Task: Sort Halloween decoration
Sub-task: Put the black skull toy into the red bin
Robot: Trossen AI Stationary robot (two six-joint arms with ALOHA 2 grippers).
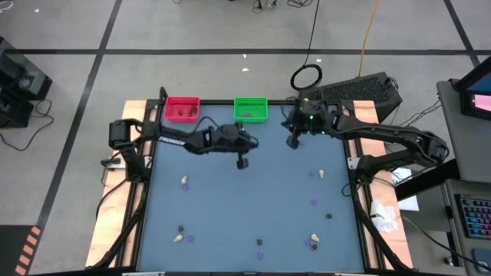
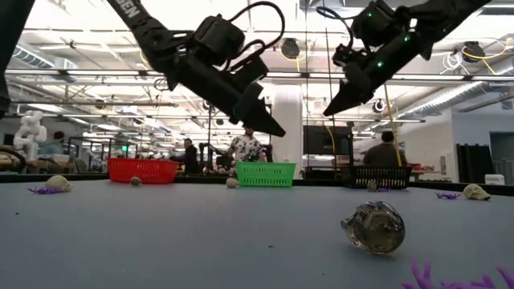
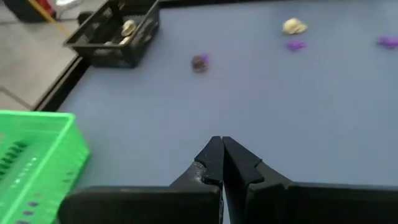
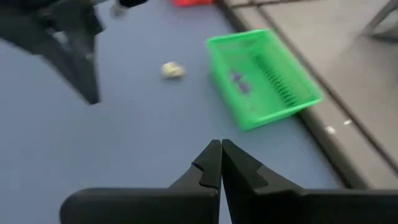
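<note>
White lettering runs along the left arm (image 1: pixel 175 140), too small to read; nothing else is legible

- the floor (image 1: pixel 192 31) is grey concrete with dark tape lines across it.
- a yellow cable (image 1: pixel 370 27) runs over the floor.
- a keyboard (image 1: pixel 476 217) lies on a desk beside the table.
- in the low view, the hall has a high ceiling (image 2: pixel 96 48) with bright lamps.
- some people (image 2: pixel 246 148) stand far behind.
</note>
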